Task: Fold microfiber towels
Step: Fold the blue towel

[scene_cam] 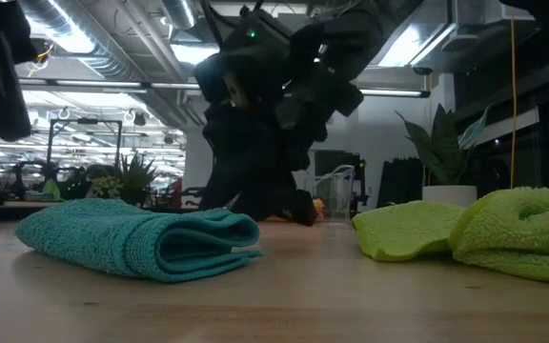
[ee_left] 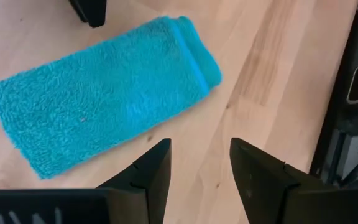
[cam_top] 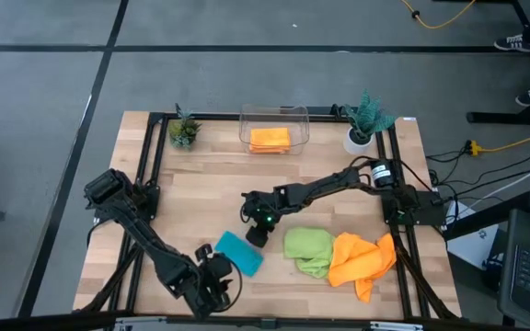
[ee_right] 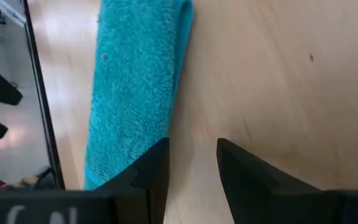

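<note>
A teal-blue towel lies folded into a narrow strip on the wooden table, its fold toward the near edge. My left gripper hovers open at the towel's near left side, its fingers over bare wood. My right gripper stands open at the towel's far right end, close above the table with nothing between its fingers. To the right lie a crumpled lime green towel and a crumpled orange towel. Another orange towel lies folded in the bin.
A clear plastic bin stands at the table's far middle. Small potted plants stand at the far left and far right. Black frame rails run along both table sides. Bare wood lies between the bin and the towels.
</note>
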### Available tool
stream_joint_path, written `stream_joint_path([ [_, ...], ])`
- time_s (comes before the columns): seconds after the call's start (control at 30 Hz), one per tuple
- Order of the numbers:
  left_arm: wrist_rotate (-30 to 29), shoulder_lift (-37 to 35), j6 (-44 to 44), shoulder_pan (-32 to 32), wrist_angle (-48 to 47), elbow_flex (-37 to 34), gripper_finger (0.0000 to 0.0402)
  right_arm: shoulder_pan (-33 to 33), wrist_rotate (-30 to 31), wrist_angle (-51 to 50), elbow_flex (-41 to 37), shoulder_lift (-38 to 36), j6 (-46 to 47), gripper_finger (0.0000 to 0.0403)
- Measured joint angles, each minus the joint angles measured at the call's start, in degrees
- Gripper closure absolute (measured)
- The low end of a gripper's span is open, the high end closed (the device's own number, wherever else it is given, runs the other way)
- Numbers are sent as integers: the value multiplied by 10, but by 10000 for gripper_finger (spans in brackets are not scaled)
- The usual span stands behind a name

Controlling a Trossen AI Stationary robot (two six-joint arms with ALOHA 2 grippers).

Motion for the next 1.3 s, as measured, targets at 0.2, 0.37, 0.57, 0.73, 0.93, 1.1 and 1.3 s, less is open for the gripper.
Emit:
stream_joint_path([
  [0.2, 0, 0, -7, 0, 10, 0, 245, 0, 14, 17, 0, 0, 18, 265],
  [0.37, 0, 0, -8, 0, 9, 0, 245, -4, 8, 12, 0, 0, 27, 230],
  [0.57, 0, 0, -8, 0, 8, 0, 245, -11, 23, 13, 0, 0, 29, 166],
  [0.73, 0, 0, -8, 0, 6, 0, 245, -10, 30, 13, 0, -1, 42, 144],
  [0.93, 11, 0, 37, 0, 7, 0, 245, -8, -1, 23, 1, 8, 48, 150],
  [1.1, 16, 0, 68, 0, 6, 0, 245, 4, -38, 82, 4, 48, 66, 151],
  [1.3, 37, 0, 67, 0, -4, 0, 245, 10, -16, 119, 3, 55, 87, 151],
])
